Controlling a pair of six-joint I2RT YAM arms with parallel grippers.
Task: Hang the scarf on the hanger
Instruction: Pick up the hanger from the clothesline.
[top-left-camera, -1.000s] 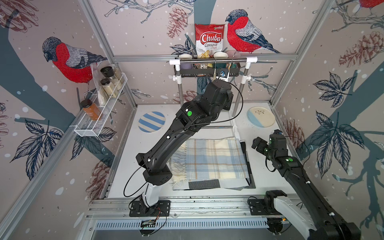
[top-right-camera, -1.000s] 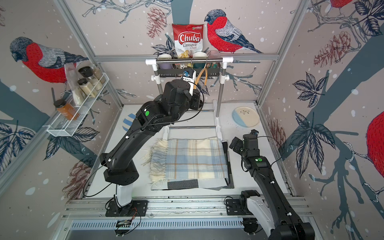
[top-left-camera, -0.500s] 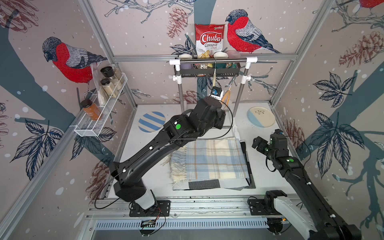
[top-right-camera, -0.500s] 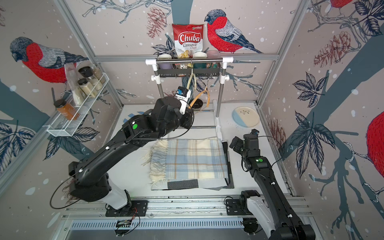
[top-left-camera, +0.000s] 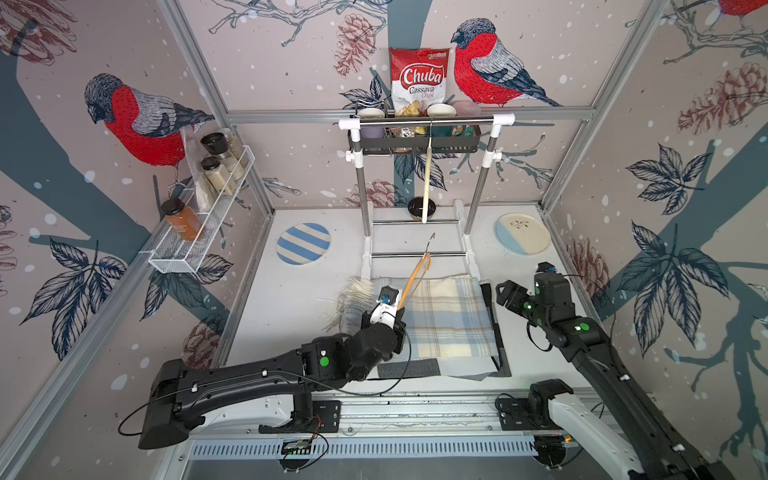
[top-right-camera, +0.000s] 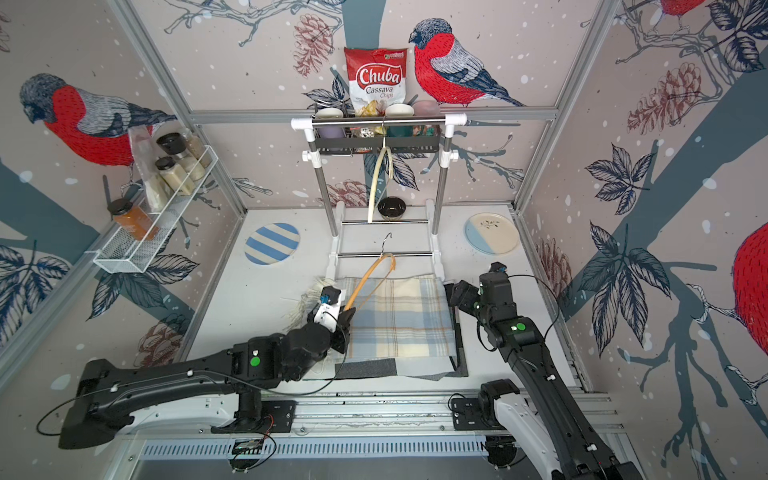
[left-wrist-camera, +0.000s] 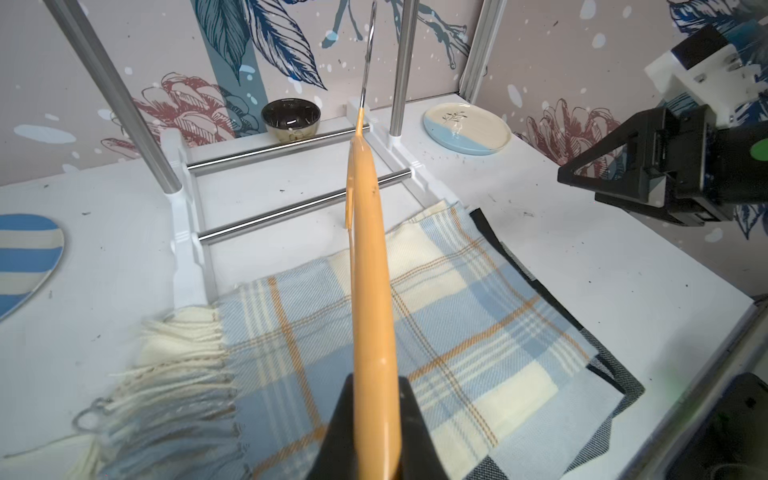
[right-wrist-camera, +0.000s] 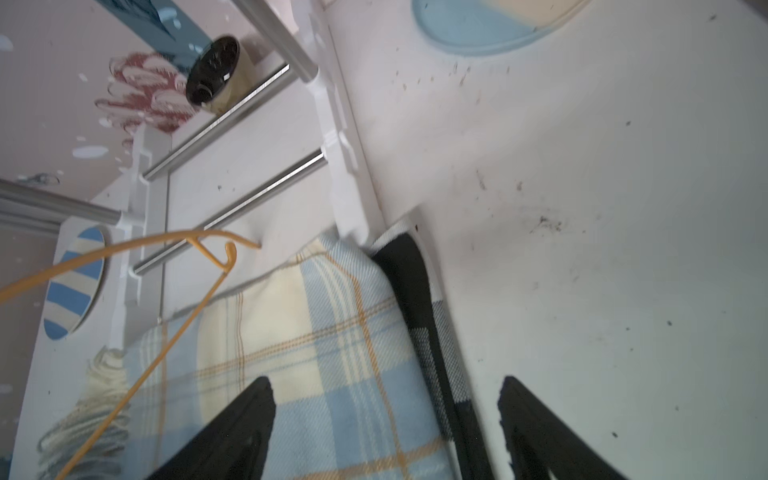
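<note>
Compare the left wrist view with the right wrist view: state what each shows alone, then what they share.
Left wrist only: the left gripper shut on the orange hanger at its end, and the right gripper seen from outside. Right wrist only: the right gripper's own fingers, spread open astride the plaid scarf at its edge. Both: hanger, scarf, black bowl, blue-and-cream plate, striped plate.

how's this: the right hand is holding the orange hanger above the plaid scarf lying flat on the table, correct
Wrong hand: the left hand holds the orange hanger, as the left wrist view shows; the right hand is open and empty. The hanger is indeed above the plaid scarf lying flat on the table.
</note>
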